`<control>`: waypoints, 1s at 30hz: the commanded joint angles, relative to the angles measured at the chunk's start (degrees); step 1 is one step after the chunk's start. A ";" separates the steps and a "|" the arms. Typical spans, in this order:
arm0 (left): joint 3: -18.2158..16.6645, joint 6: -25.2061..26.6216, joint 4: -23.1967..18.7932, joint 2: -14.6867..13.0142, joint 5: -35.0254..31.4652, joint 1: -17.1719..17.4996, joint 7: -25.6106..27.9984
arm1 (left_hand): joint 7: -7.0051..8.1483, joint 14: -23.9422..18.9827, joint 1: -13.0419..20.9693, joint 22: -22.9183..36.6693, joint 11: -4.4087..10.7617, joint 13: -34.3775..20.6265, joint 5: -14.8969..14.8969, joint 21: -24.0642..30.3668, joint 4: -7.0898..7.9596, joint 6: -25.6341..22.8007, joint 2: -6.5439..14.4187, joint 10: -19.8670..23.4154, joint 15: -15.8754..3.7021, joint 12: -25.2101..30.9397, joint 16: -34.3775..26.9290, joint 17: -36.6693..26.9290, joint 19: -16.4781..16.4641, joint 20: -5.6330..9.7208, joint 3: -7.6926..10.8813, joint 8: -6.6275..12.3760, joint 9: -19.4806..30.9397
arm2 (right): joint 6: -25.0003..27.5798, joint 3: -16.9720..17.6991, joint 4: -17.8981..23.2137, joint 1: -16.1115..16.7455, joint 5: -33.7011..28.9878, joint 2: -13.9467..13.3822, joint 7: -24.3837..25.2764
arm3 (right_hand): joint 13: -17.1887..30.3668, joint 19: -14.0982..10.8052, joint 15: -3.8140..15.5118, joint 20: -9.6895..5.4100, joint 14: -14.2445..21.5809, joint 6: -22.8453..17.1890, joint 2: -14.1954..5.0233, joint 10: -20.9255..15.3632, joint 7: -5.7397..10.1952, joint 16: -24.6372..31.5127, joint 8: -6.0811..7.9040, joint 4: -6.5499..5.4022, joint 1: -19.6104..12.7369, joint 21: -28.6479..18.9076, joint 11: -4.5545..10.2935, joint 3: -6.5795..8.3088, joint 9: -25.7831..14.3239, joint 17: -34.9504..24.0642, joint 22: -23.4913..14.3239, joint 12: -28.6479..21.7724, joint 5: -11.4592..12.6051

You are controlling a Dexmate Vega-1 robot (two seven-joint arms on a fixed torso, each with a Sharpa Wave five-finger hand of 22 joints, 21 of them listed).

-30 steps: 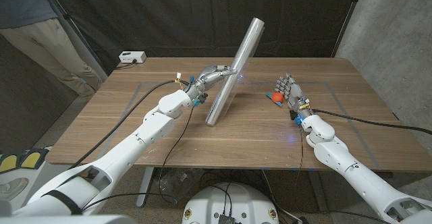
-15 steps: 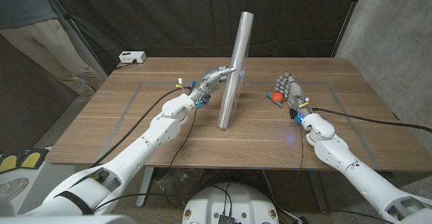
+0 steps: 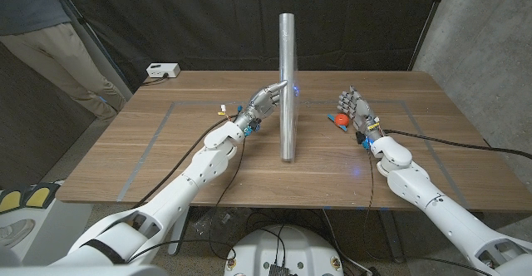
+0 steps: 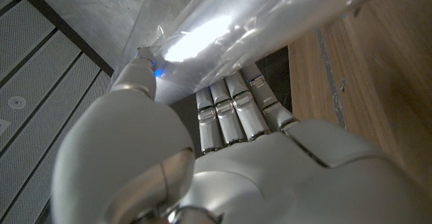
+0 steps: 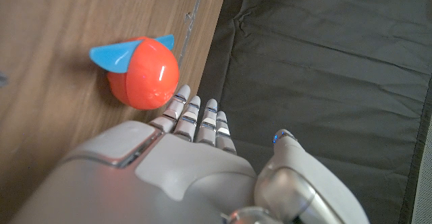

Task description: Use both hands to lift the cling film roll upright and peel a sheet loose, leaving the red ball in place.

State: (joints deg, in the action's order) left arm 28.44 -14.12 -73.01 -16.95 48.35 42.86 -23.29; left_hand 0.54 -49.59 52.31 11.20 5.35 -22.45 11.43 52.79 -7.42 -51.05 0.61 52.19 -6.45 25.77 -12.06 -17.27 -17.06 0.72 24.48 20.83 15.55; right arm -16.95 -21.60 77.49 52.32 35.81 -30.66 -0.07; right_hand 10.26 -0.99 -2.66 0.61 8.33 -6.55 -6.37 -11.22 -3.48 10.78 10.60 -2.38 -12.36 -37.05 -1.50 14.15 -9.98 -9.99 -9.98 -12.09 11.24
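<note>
The cling film roll (image 3: 288, 85), long and silvery, is held upright in the air over the middle of the table. My left hand (image 3: 269, 100) holds it about halfway up, fingers on its left side. From the left wrist camera my fingers (image 4: 233, 106) lie against the shiny film (image 4: 223, 28), with the thumb on it too. The red ball (image 3: 341, 120), with a blue tab, sits on the table to the right. My right hand (image 3: 355, 112) stands just beside and behind the ball, fingers apart and holding nothing. The ball (image 5: 143, 72) lies just past my right hand's fingertips.
A white box (image 3: 163, 71) with a cable sits at the table's (image 3: 166, 155) far left corner. A person (image 3: 50, 27) stands beyond the table at the left. Dark curtain hangs behind. A black cable (image 3: 440, 143) runs across the table's right side.
My left hand has swung the roll from a steep lean to upright. The right hand and the red ball have stayed put.
</note>
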 commanded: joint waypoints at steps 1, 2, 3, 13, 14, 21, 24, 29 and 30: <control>-2.03 0.75 3.24 4.26 5.98 1.08 -2.13 | 0.70 -0.23 6.65 -0.05 2.87 -0.24 -0.16 0.30 3.24 -4.57 6.50 1.91 -4.86 0.03 0.11 0.20 -0.28 0.62 3.41 4.17 0.46 | 2.45 -0.26 2.25 -0.49 -0.72 -1.13 1.04 | 0.24 -0.63 0.17 0.07 0.48 -0.16 0.13 -0.32 0.14 -0.06 0.09 0.13 0.40 0.14 0.08 0.45 -0.31 -0.18 -0.21 0.09 -0.07; -2.17 0.81 3.53 4.69 6.39 1.09 -2.33 | 0.71 -0.23 6.66 -0.12 2.78 -0.28 -0.17 0.32 3.26 -4.53 6.53 1.93 -4.89 0.05 0.13 0.25 -0.41 0.64 3.45 4.21 0.51 | 2.63 -0.27 2.46 -0.51 -0.80 -1.22 1.17 | 0.24 -0.64 0.25 0.08 0.45 -0.18 0.13 -0.33 0.11 -0.07 0.10 0.13 0.40 0.16 0.08 0.45 -0.31 -0.18 -0.21 0.09 -0.07; -2.33 0.83 3.82 5.15 6.85 1.12 -2.59 | 0.63 -0.18 6.66 -0.23 2.40 -0.33 -0.18 0.31 3.29 -4.33 6.61 1.85 -4.79 0.04 0.12 0.25 -0.52 0.61 3.51 4.21 0.59 | 2.78 -0.28 2.66 -0.54 -0.90 -1.30 1.30 | 0.24 -0.64 0.25 0.06 0.45 -0.18 0.13 -0.31 0.15 -0.07 0.10 0.14 0.40 0.18 0.10 0.45 -0.31 -0.17 -0.21 0.10 -0.07; -3.82 2.71 5.09 8.87 11.22 1.34 -4.46 | 0.23 0.27 6.56 -0.91 2.66 -0.89 -0.35 -0.16 3.80 -3.02 7.55 1.40 -4.66 0.23 -0.06 -0.24 -0.80 0.81 4.01 4.50 1.36 | 4.11 -0.23 4.28 -0.43 -1.19 -1.96 2.19 | 0.24 -0.73 0.27 0.08 0.49 -0.15 0.15 -0.32 0.16 -0.07 0.09 0.18 0.42 0.36 0.07 0.46 -0.31 -0.17 -0.22 0.10 -0.07; -3.88 2.87 5.01 9.07 11.37 1.40 -4.34 | 0.37 0.27 6.55 -0.95 2.85 -0.98 -0.36 -0.25 3.85 -2.71 7.65 1.20 -4.70 0.22 -0.10 -0.31 -0.70 0.74 4.06 4.50 1.47 | 4.18 -0.21 4.38 -0.41 -1.19 -1.99 2.23 | 0.24 -0.73 0.20 0.07 0.45 -0.14 0.16 -0.31 0.17 -0.09 0.09 0.19 0.42 0.39 0.07 0.47 -0.31 -0.17 -0.22 0.11 -0.07; -4.61 4.32 5.54 10.69 13.24 1.30 -4.53 | 0.43 1.31 6.59 -1.15 3.10 -1.93 -0.43 -0.46 4.20 0.53 8.16 -1.60 -4.13 -0.22 0.27 -0.43 -1.70 0.56 4.52 4.60 2.69 | 4.90 -0.31 5.11 -0.53 -1.42 -2.37 2.42 | 0.24 -0.81 0.26 0.07 0.46 -0.15 0.17 -0.32 0.12 -0.10 0.10 0.21 0.44 0.51 -0.04 0.48 -0.31 -0.17 -0.23 0.11 -0.07; -4.74 4.60 6.04 11.62 13.79 1.41 -4.52 | 0.16 1.61 6.55 -1.18 3.11 -2.21 -0.41 -0.53 4.38 1.77 8.35 -2.14 -4.40 -0.28 0.42 -0.27 -1.98 0.58 4.64 4.68 3.22 | 5.70 -0.52 5.84 -0.73 -1.90 -2.88 2.61 | 0.24 -0.83 0.17 0.08 0.48 -0.15 0.17 -0.33 0.15 -0.09 0.10 0.23 0.44 0.57 -0.03 0.49 -0.31 -0.17 -0.23 0.11 -0.07; -4.96 4.67 5.51 12.88 14.05 2.45 -1.98 | 0.59 1.75 6.36 -1.17 3.34 -2.51 -0.40 -0.68 4.73 2.92 8.50 -2.51 -4.81 -0.29 0.45 -0.07 -2.09 0.63 4.70 5.10 4.06 | 8.83 -1.20 8.34 -1.14 -3.13 -4.75 2.94 | 0.24 -0.85 0.16 0.06 0.46 -0.15 0.16 -0.34 0.11 -0.11 0.10 0.28 0.39 0.64 -0.02 0.53 -0.31 -0.16 -0.23 0.11 -0.06; -5.00 4.62 5.50 13.05 14.06 2.58 -1.70 | 0.76 1.64 6.31 -1.16 3.44 -2.50 -0.40 -0.66 4.79 2.84 8.49 -2.40 -5.02 -0.26 0.41 -0.03 -2.25 0.62 4.70 5.30 4.21 | 9.47 -1.37 8.90 -1.25 -3.45 -5.14 3.03 | 0.24 -0.86 0.16 0.05 0.47 -0.16 0.16 -0.34 0.11 -0.11 0.10 0.33 0.33 0.66 0.02 0.55 -0.31 -0.15 -0.23 0.11 -0.06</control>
State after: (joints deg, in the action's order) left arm 24.18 -10.41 -67.74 -6.64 60.61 44.35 -27.30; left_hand 1.11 -47.85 52.28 9.85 6.47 -24.79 10.78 52.30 -7.40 -48.28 0.65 51.00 -5.73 25.42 -11.64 -17.27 -18.74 1.33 24.47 21.73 19.29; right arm -11.73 -22.06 82.88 51.71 34.11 -33.32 2.28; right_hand 10.26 -1.19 -2.66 0.81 8.32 -6.54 -6.14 -11.22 -3.48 10.82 10.60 -2.13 -12.13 -36.60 -1.50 14.40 -9.98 -9.99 -9.98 -12.09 11.24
